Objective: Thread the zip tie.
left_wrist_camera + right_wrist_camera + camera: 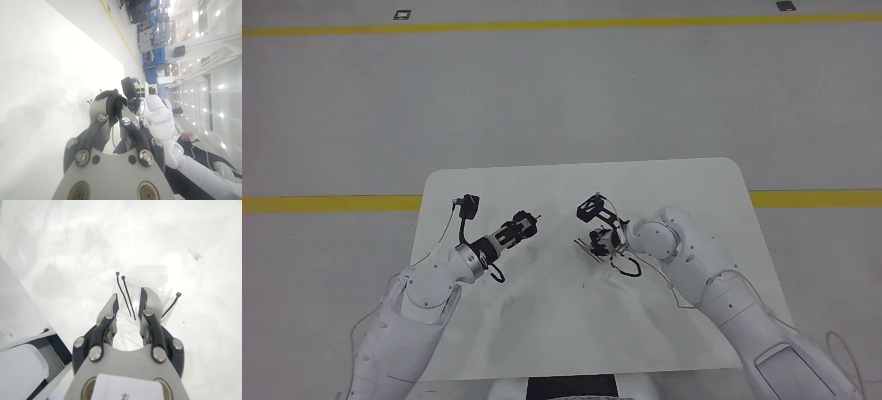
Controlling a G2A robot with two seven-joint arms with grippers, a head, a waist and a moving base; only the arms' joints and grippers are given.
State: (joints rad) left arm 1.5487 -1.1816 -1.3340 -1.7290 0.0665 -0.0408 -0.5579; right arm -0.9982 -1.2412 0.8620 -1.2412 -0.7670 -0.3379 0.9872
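Note:
Two black zip ties (125, 294) lie side by side on a clear plastic holder (130, 323), heads pointing away from the wrist. My right gripper (129, 294) is open just above them, one finger on each side. A third zip tie (173, 304) lies outside one finger, at the holder's edge. In the top view the right gripper (595, 243) sits near the table's middle. My left gripper (529, 223) is a short way to its left with its black pads (113, 102) pressed together. I see nothing between them.
The white table (682, 200) is bare around the left gripper. In the left wrist view the right arm (158, 115) and its black wrist camera (129, 89) stand close beyond the left fingertips. A small dark mark (196, 255) is on the tabletop.

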